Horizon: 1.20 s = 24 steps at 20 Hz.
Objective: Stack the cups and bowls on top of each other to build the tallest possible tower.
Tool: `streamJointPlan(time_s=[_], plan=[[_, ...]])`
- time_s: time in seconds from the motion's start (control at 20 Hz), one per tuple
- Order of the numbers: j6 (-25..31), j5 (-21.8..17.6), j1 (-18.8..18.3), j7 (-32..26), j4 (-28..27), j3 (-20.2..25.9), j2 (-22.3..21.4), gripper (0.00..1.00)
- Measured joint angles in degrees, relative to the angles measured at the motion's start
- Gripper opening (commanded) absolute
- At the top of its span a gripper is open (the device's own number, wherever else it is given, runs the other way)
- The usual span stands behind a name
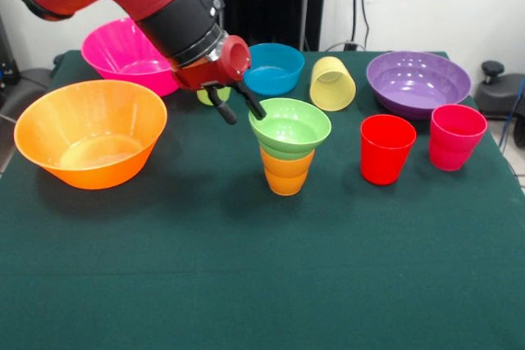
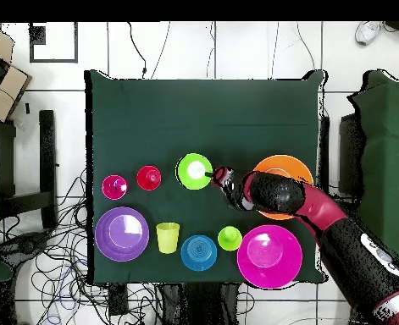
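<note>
The small light green bowl point(image 1: 289, 127) sits upright on the orange ribbed cup point(image 1: 286, 172) mid-table; seen from overhead, the bowl point(image 2: 193, 170) hides the cup. My gripper point(image 1: 245, 116) is open just left of the bowl, with one fingertip point(image 1: 259, 112) at its rim; it also shows from overhead point(image 2: 215, 176). The small blue bowl point(image 1: 273, 67) stands behind on the table. The red cup point(image 1: 386, 148) and pink-red cup point(image 1: 456, 135) stand to the right. The pale yellow cup point(image 1: 332, 84) lies on its side. The lime green cup point(image 1: 212, 96) is mostly hidden behind my gripper.
The large orange bowl point(image 1: 90, 133) stands at the left, the large pink bowl point(image 1: 123, 55) behind it under my arm. The purple bowl point(image 1: 417, 81) is at the back right. Dark green cloth point(image 1: 246, 284) covers the whole table top.
</note>
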Motion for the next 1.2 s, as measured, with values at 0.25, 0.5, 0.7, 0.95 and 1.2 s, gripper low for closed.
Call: streamJointPlan(time_s=[0.25, 0.5, 0.7, 0.95, 1.2], plan=[[0.0, 1.9, 0.0, 0.0, 0.1, 0.5, -2.3, 1.00], [0.7, 3.8, 0.0, 0.0, 0.9, 0.7, -5.1, 1.00], [2.1, 5.6, 0.0, 0.0, 2.5, 0.7, -8.9, 1.00], [4.0, 7.4, 0.0, 0.0, 4.8, 0.7, -13.4, 1.00], [4.4, 8.5, 0.0, 0.0, 6.3, 0.7, -16.0, 1.00]])
